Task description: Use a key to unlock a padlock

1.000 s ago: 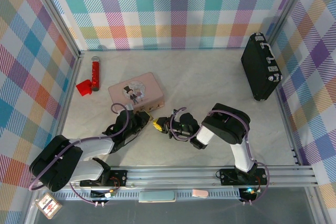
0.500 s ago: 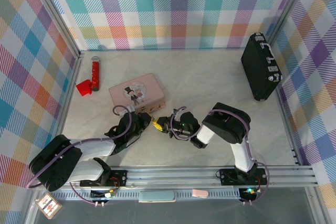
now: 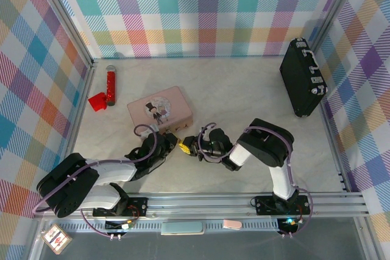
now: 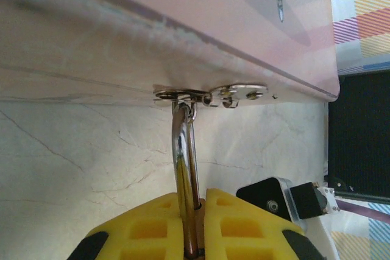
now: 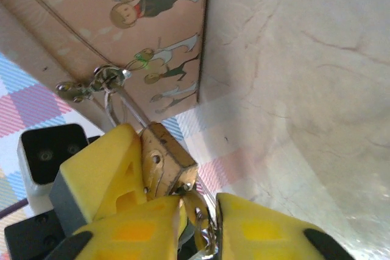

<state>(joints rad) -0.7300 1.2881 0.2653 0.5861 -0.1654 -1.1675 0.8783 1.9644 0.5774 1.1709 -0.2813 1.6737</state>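
padlock (image 5: 161,156): small brass body, thin silvery shackle hooked through the metal hasp (image 4: 210,94) on the near side of the pink box (image 3: 159,108); left of centre, toward the table's (image 3: 244,89) near edge. left gripper (image 4: 194,208): yellow pads closed tight on the padlock. key (image 5: 196,206): silvery, touching the padlock's lower end, between the right gripper's opened fingers. red tube (image 3: 111,83): far left corner. black case (image 3: 303,77): right edge.

Dull-gleaming brass-coloured metal on the tiny padlock (image 5: 164,150), lower left. Mirror-polished silvery metal shackle (image 4: 183,150), centre. Shiny thin grey metal key (image 5: 198,220), bottom. Smooth, satin pink rectangular box (image 4: 201,10). Matt veined stone-look table (image 5: 292,89). Matt yellow plastic pads (image 4: 237,226).
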